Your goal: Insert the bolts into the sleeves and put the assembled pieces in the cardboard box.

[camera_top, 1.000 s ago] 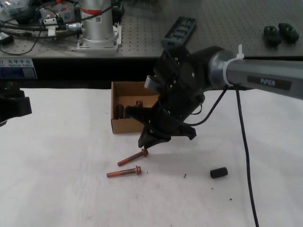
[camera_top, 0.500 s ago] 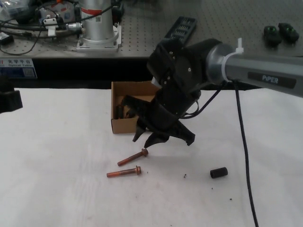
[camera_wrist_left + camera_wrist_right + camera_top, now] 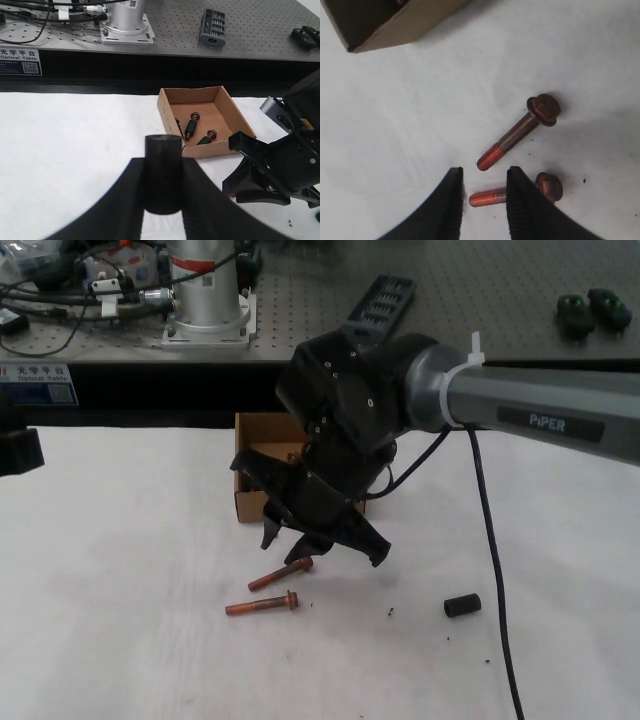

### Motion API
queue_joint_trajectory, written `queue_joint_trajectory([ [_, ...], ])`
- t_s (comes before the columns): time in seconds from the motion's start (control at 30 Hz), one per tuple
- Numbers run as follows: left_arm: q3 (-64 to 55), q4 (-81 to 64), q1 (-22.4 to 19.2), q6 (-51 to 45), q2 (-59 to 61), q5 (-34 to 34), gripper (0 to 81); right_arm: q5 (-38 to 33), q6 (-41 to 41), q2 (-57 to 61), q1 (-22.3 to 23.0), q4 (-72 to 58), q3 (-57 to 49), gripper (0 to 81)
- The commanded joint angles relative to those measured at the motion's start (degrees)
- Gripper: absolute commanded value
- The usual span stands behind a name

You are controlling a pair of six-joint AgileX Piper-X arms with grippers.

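Observation:
Two copper bolts lie loose on the white cloth in front of the cardboard box. My right gripper hangs open just above them, close to the box's front wall. In the right wrist view its fingertips straddle the threaded end of the nearer bolt, and the other bolt lies just beyond. My left gripper is shut on a black sleeve, held upright. The box floor holds assembled pieces. Another black sleeve lies on the cloth to the right.
A dark part of the left arm shows at the left edge of the high view. The right arm's cable trails over the cloth. Behind the cloth runs a perforated metal bench with a metal column base and small black parts.
The right arm has shifted a little to the left, bringing its open gripper over the two bolts. The left arm's dark part has shifted slightly at the left edge.

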Motion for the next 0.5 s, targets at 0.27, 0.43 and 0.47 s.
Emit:
queue_joint_trajectory([
  [0.27, -0.06, -1.09, 0.18, 0.55, -0.56, -0.76, 5.6, -0.15, 6.23, -1.25, 0.11, -1.27, -0.64, 23.3],
  [0.43, -0.06, -1.09, 0.18, 0.55, -0.56, -0.76, 5.6, -0.15, 8.05, -1.25, 0.41, -1.39, -0.64, 23.3],
  [0.47, -0.06, -1.09, 0.18, 0.55, -0.56, -0.76, 5.6, -0.15, 8.65, -1.25, 0.55, -1.39, -0.64, 23.3],
])
